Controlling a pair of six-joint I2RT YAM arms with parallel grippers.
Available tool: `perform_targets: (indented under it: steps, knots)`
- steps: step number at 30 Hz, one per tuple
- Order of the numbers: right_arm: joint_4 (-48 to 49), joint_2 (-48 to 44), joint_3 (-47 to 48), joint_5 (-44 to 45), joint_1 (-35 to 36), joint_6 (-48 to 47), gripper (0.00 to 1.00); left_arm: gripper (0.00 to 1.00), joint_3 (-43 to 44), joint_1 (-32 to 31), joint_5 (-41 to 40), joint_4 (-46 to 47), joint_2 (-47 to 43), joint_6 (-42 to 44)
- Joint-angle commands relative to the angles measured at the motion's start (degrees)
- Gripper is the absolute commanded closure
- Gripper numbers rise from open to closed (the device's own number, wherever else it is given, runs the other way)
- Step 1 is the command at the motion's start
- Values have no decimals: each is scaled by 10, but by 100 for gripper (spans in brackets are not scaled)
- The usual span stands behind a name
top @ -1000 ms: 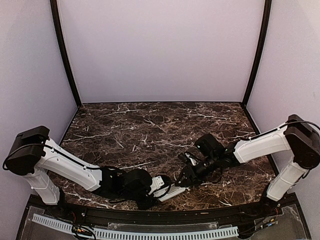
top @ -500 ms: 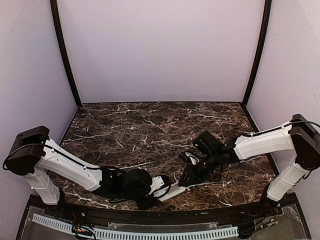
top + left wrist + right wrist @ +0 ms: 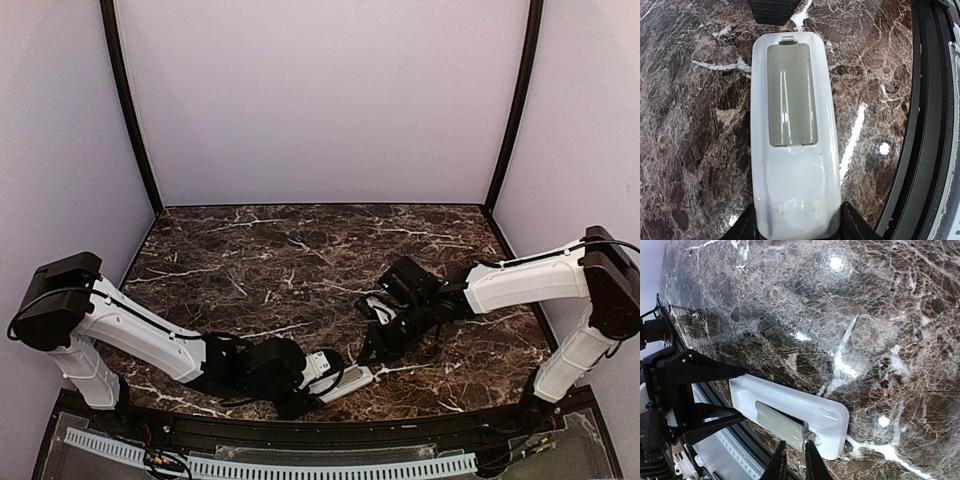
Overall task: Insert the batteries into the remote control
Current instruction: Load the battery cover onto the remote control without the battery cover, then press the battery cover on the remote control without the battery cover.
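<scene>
The white remote control (image 3: 792, 145) lies back side up near the table's front edge, a grey cover panel (image 3: 790, 95) over its compartment. It also shows in the top view (image 3: 348, 382) and the right wrist view (image 3: 790, 410). My left gripper (image 3: 795, 227) is shut on the remote's near end, with one finger (image 3: 705, 371) on each side. My right gripper (image 3: 792, 452) has its jaws almost together and empty, with the tips just above the cover's latch end (image 3: 805, 432). It hovers over the remote's far end (image 3: 368, 352). The batteries are not in view.
The table's black front rail (image 3: 930, 125) runs close beside the remote. A white slotted cable tray (image 3: 270, 465) lies beyond the rail. Dark marble tabletop (image 3: 300, 250) stretches back to the lilac walls.
My right wrist has drifted a little back and to the left over the remote's far end. The left gripper and the remote have barely moved.
</scene>
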Motion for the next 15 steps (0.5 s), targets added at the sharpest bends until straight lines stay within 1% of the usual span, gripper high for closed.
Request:
perform_targets:
  steps: [1, 8, 15]
  knots:
    - [8, 8, 8, 3, 9, -2, 90, 58, -4, 1, 28, -38, 27, -5]
    - [-12, 6, 5, 24, 11, 0, 91, 58, -3, 1, 29, -39, 28, -5]
    - [-9, 23, 8, 17, 15, -1, 90, 58, -2, 1, 29, -40, 28, -5]
